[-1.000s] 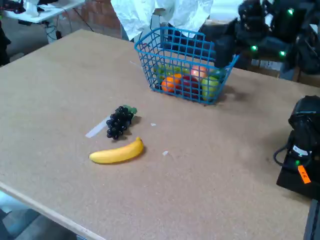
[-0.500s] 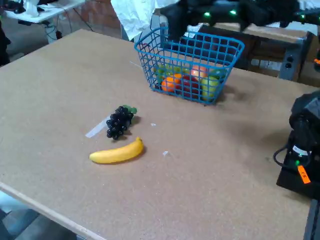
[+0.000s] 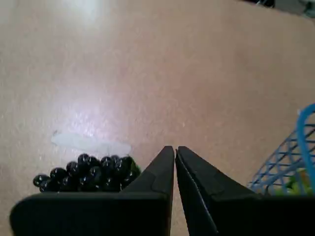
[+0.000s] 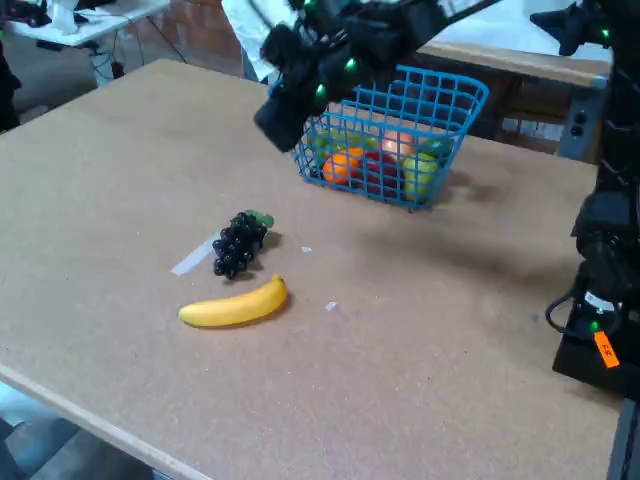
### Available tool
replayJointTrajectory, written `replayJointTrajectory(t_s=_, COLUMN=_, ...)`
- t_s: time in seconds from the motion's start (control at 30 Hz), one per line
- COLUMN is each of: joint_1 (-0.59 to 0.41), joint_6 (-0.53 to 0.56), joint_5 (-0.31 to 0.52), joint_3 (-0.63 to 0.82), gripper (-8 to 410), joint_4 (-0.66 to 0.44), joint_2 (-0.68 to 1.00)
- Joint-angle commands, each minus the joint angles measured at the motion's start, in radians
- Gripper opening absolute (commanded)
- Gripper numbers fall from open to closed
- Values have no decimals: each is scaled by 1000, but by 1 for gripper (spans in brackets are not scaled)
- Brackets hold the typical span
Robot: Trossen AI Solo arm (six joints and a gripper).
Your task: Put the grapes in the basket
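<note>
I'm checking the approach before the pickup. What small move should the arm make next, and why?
Probably open the pincer and lower it toward the grapes. Its tips are shut together and hold nothing, it hangs in the air near the basket, and the grapes lie on the table beside the banana.

Fixed view looks down across the desk [image 4: 420,350] from afar; wrist view, close and perhaps angled downward, shares grapes [image 3: 86,173] at 7 o'clock.
</note>
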Motion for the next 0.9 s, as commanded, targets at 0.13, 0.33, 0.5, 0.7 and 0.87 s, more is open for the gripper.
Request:
replayJointTrajectory(t_s=0.13, joint_1=0, joint_6=29, joint_5=-147, joint_3=67, gripper=152, joint_4=-6, joint_2=104)
replayJointTrajectory(t_s=0.33, joint_1=1, joint_6=101, joint_5=-139, joint_3=106, gripper=266, joint_4=-21, joint_2=109)
replayJointTrajectory(t_s=0.5, joint_1=3, joint_6=31, joint_5=-112, joint_3=135, gripper=304, joint_4=-171, joint_2=111)
replayJointTrajectory(t_s=0.7, joint_1=14, joint_6=-35, joint_5=-109, joint_3=134, gripper=304, joint_4=-238, joint_2=112)
replayJointTrajectory(t_s=0.87, joint_1=18, joint_6=-61, joint_5=-110, joint_3=134, gripper=304, joint_4=-241, joint_2=112)
